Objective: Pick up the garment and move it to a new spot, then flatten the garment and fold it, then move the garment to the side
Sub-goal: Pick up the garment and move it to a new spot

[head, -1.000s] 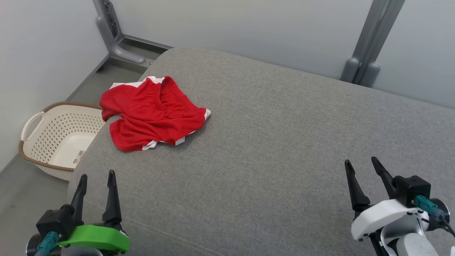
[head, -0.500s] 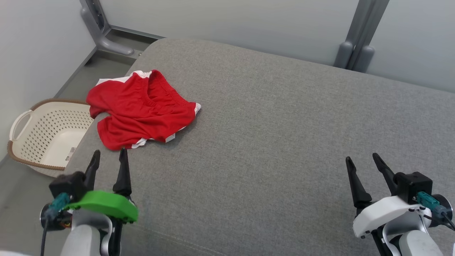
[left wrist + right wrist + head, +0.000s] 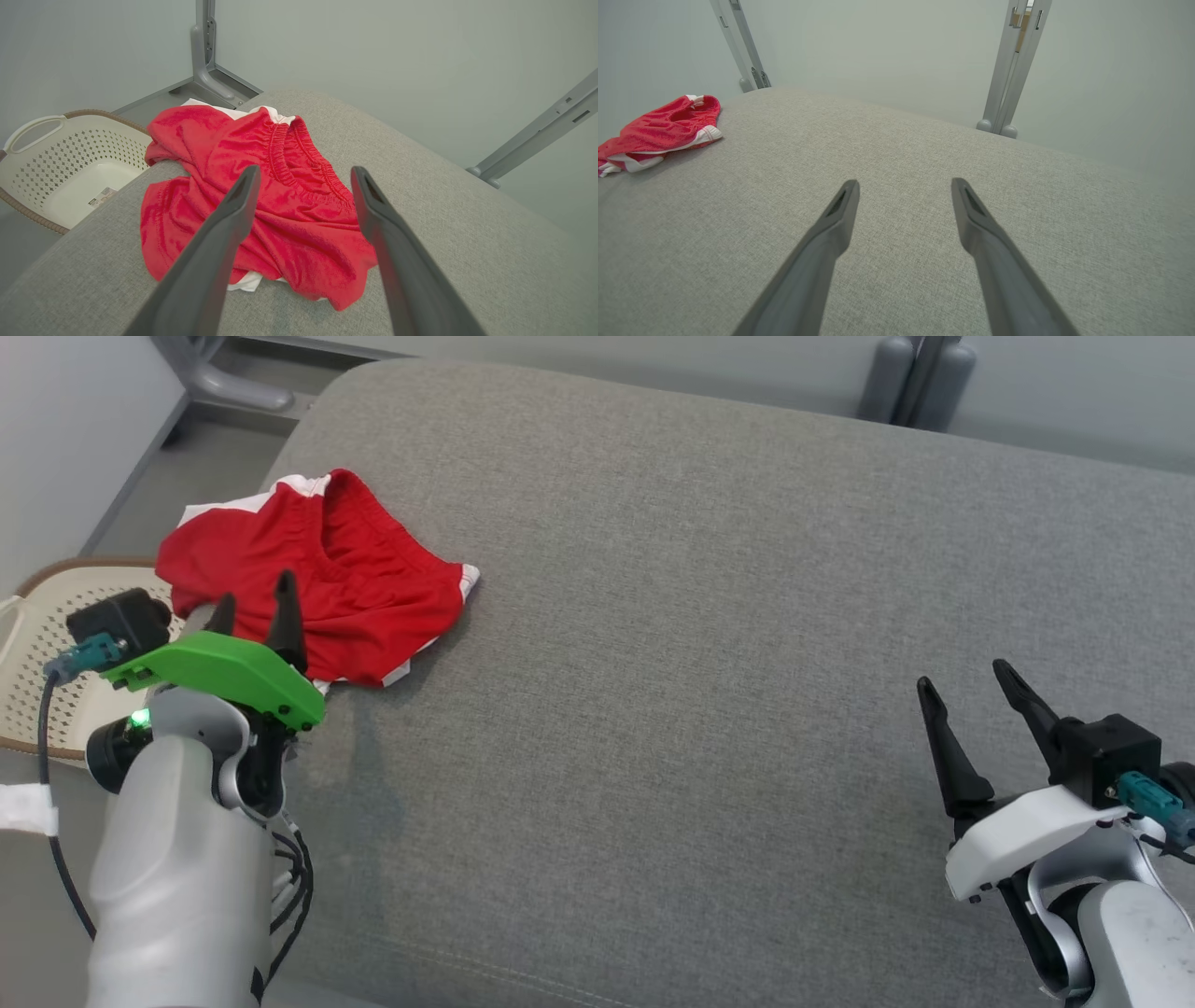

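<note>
Garment, red and crumpled, lies at the cushion's far left corner, just ahead of the left gripper, wide open and empty, which should pinch a raised fold, not the cushion; right gripper, also wide, hovers well apart.

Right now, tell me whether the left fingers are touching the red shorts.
Cannot tell. In the left wrist view the open left fingers overlap the red shorts, and neither contact nor a gap shows plainly.

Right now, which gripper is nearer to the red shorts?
Left. The left gripper hovers open at the near edge of the red shorts; the right gripper is open far off to their right, over bare grey cushion.
</note>
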You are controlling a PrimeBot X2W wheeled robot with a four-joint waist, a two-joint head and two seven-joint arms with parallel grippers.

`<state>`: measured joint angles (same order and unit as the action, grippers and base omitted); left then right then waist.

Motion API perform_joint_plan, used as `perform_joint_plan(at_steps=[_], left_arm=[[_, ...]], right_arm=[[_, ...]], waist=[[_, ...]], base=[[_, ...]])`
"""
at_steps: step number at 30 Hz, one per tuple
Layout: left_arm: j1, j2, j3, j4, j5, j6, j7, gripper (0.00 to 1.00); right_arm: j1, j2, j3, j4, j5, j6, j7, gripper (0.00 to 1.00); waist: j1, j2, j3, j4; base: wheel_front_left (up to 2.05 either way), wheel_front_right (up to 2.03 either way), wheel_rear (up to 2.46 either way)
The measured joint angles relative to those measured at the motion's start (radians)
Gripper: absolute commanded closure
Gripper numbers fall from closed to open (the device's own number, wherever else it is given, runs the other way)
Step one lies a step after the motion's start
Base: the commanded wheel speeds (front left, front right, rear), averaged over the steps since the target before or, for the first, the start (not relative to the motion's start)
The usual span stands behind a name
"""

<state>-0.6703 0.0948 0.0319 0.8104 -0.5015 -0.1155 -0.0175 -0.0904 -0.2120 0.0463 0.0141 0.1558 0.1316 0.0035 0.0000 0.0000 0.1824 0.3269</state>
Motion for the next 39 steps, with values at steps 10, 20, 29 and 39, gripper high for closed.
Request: perform_joint_plan(at_steps=[10,20,29,39], left_arm=[[-0.143,0.040,0.066,0.215,-0.069,0.098,0.123,0.00],[-0.169,0.060,0.047,0.327,-0.076,0.093,0.183,1.00],[-0.237,0.091,0.016,0.226,-0.045,0.037,-0.017,1.00],[-0.305,0.045,-0.101,0.059,-0.021,-0.007,0.016,1.00]], right_arm=[[-0.033,-0.041,0.015,-0.070,-0.006,0.000,0.038,0.00],[-0.036,-0.025,0.011,-0.061,-0.004,0.000,0.020,0.00],[-0.017,0.024,0.033,0.025,0.022,0.000,-0.035,0.00],[0.008,0.059,0.023,0.080,0.035,0.000,-0.082,0.00]], waist=[[0.0000,0.0000,0.104,-0.088],[0.0000,0.0000,0.133,-0.164],[0.0000,0.0000,0.027,-0.174],[0.0000,0.0000,-0.097,-0.231]], base=[[0.00,0.00,0.00],[0.00,0.00,0.00],[0.00,0.00,0.00],[0.00,0.00,0.00]])
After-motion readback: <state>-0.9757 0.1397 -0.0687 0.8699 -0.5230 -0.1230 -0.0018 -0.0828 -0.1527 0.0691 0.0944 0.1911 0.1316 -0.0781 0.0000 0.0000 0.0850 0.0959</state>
